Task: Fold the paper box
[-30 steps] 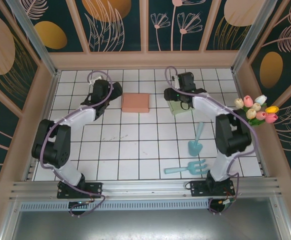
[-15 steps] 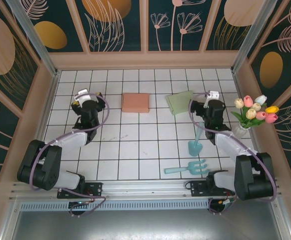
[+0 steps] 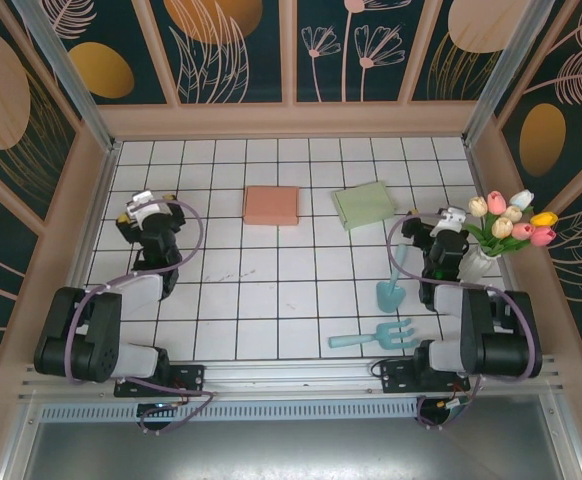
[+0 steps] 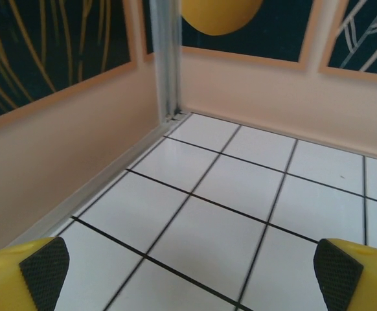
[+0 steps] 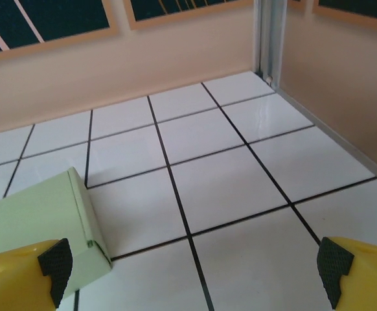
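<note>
A pale green paper box [image 3: 364, 205] lies closed and flat on the tiled floor at the back right; its corner [image 5: 43, 227] shows at the lower left of the right wrist view. A salmon pink box [image 3: 271, 205] lies to its left, also closed. My right gripper [image 3: 441, 238] is drawn back to the right of the green box, open, with nothing between its black pads [image 5: 54, 265]. My left gripper [image 3: 149, 218] stands at the left near the wall, open and empty, its pads [image 4: 45, 269] wide apart over bare tiles.
A vase of tulips [image 3: 509, 225] stands by the right wall beside my right gripper. A teal trowel [image 3: 392, 280] and a teal hand rake [image 3: 376, 335] lie at the front right. Peach walls [image 4: 65, 149] close in the tiled floor.
Both arms have pulled back from the boxes toward the near edge, the left one outward to the left, the right one outward to the right. The green box lies uncovered.
</note>
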Robot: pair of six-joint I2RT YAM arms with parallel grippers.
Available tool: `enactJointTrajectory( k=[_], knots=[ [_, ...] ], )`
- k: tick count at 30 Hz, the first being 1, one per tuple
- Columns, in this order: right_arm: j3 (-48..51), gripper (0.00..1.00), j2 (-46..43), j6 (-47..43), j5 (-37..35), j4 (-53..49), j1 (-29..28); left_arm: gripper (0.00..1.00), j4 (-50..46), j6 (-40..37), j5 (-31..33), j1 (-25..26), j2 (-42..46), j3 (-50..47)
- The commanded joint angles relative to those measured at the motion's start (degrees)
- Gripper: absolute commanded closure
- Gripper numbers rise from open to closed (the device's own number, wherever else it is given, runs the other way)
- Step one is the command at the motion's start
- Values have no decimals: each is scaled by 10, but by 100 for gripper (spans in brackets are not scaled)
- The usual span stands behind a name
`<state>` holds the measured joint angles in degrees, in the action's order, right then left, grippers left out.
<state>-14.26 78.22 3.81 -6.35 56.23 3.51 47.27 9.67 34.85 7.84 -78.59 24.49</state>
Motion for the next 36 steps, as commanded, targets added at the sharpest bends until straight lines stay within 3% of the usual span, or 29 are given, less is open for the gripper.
enactJointTrajectory(
  k=[1,4,7,11,14,16,36],
  knots=[
    [33,1,60,5,52,160,7,2,50,-1,-52,-27,17,-14],
    [55,1,101,-15,104,242,5,2,51,-21,-59,-34,-2,-21],
    [44,1,97,-23,134,213,6,2,240,-29,-104,-43,-67,-96],
    [17,1,99,-10,96,167,5,1,208,-36,-183,-56,-65,-89],
    [13,1,99,-16,83,158,-3,1,292,-52,-270,-73,-97,-115],
    [9,1,100,-28,65,151,-18,1,247,-53,-272,-73,-84,-107],
    [8,1,100,-28,72,149,-16,1,242,-52,-272,-73,-91,-98]
  ],
)
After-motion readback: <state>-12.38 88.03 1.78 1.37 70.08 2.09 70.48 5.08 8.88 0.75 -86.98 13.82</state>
